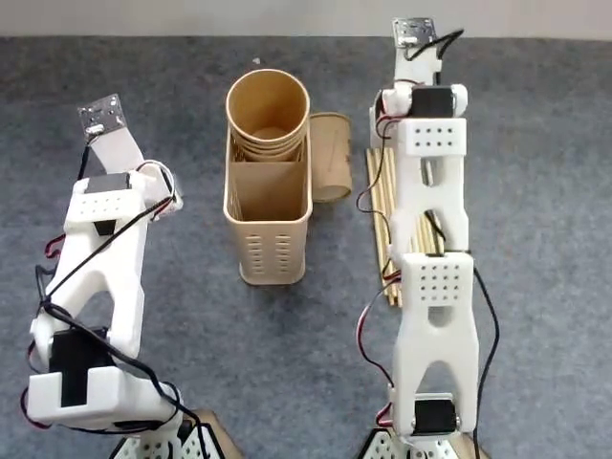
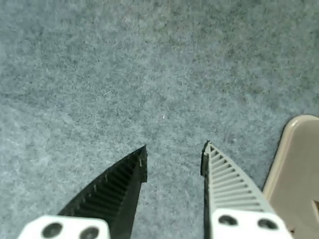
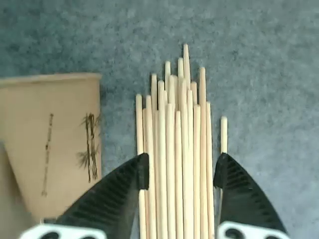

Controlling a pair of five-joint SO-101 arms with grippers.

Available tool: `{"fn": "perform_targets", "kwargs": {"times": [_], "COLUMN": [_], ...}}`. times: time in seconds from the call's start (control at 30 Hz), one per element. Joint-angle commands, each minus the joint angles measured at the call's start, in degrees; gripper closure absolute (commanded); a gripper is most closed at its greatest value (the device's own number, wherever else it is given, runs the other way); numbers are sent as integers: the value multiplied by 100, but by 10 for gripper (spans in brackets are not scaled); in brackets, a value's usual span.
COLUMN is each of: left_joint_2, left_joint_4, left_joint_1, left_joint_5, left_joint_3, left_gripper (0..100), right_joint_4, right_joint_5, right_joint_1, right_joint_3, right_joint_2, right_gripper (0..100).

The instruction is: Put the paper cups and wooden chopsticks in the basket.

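On grey carpeted tabletop (image 1: 545, 191), basket (image 1: 273, 256), cups (image 1: 268, 100), chopsticks (image 1: 381, 174) alongside

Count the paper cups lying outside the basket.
1: a paper cup lies on its side on the carpet between the basket and the chopsticks. A nested stack of cups stands in the basket's far compartment. The right arm may hide more.

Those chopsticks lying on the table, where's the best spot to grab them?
Probably across the bundle's width, coming down from above: the chopsticks lie flat and parallel, so both long sides are free to squeeze. The right tool straddles them, open. One stick lies slightly apart and may be missed.
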Motion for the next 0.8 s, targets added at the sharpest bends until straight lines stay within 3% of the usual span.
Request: {"fn": "perform_targets", "kwargs": {"times": [0.0, 0.17, 0.4, 0.63, 0.77], "left_joint_2": [-22, -22, -13, -13, -13], "left_joint_4": [-88, -97, -290, -290, -290], "left_joint_1": [48, 40, 48, 75, 75], "left_joint_5": [18, 18, 18, 18, 18], "left_joint_3": [-31, 13, 48, 48, 48], "left_gripper": [797, 797, 797, 797, 797], "right_joint_4": [-567, -1218, -1323, -1226, -1112], "right_joint_5": [-123, -870, -1978, -2031, -2022], "right_joint_1": [-251, -57, 110, -22, 4], "right_joint_3": [-1323, -1604, -1631, -1587, -1587], "right_joint_2": [356, 804, 1068, 1103, 1103], "right_gripper": [778, 778, 778, 783, 907]}}
